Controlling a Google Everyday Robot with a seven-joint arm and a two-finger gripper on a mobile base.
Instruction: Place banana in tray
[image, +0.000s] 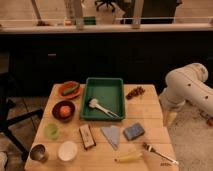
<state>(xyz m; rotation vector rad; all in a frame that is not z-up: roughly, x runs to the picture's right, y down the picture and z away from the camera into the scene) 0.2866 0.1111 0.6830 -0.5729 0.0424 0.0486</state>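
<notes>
The yellow banana (127, 156) lies on the wooden table near its front edge, right of centre. The green tray (107, 89) sits at the table's back centre, with a white utensil (100, 106) lying in it. My white arm (187, 87) is folded at the right of the table. Its gripper (171, 118) hangs down beside the table's right edge. It is well away from the banana and the tray, and nothing shows in it.
On the left are an orange plate (69, 89), a dark bowl with an orange fruit (63, 110), a green cup (51, 131), a metal cup (38, 152) and a white bowl (67, 150). Near the banana lie a brown bar (87, 136), a grey napkin (112, 135), a blue sponge (133, 131) and a fork (159, 154).
</notes>
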